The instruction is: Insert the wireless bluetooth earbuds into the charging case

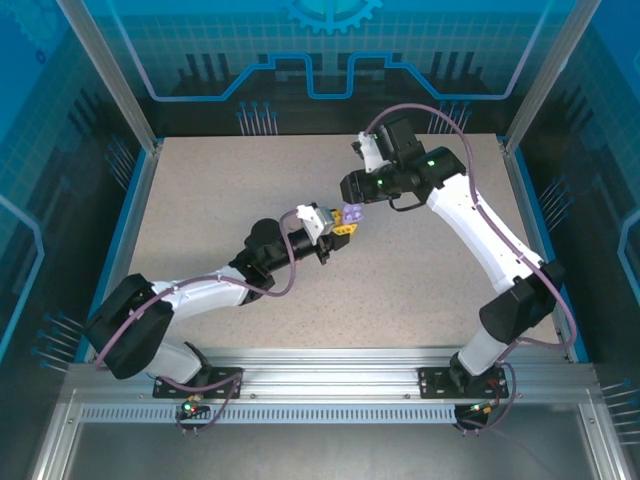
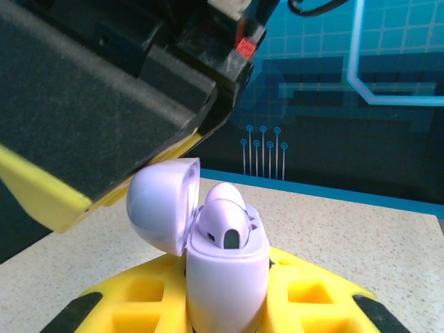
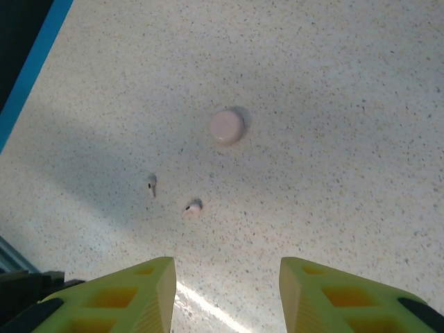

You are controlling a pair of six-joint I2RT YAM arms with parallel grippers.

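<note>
Bright, even light. Soft shadow bands cross the surface (image 3: 333, 104) beyond the right pincer (image 3: 225, 291); a thin glare streak lies within its gap.

**Colours across your workspace**

Your tabletop (image 1: 220, 200) is beige with fine dark speckles, edged by a blue band (image 1: 135, 215). Along the top of the overhead view, your backdrop (image 1: 320, 60) is teal with a pale grid, bright blue circuit lines and a gear outline. Your left arm (image 1: 200, 295) and right arm (image 1: 480, 230) are white and black. The cables (image 1: 285, 285) are mauve, and the right arm carries green lights (image 1: 430, 160).

Your left gripper (image 2: 225, 309) is yellow with black patches. The lilac case (image 2: 225, 277) is a glossy light purple, and the lilac earbuds (image 2: 223, 218) match it. Your right gripper (image 3: 225, 267) is yellow too. In the upper middle of the right wrist view the pink case (image 3: 227, 127) is pale pink, and so are the pink earbuds (image 3: 151, 184) (image 3: 193, 205) to its lower left.
</note>
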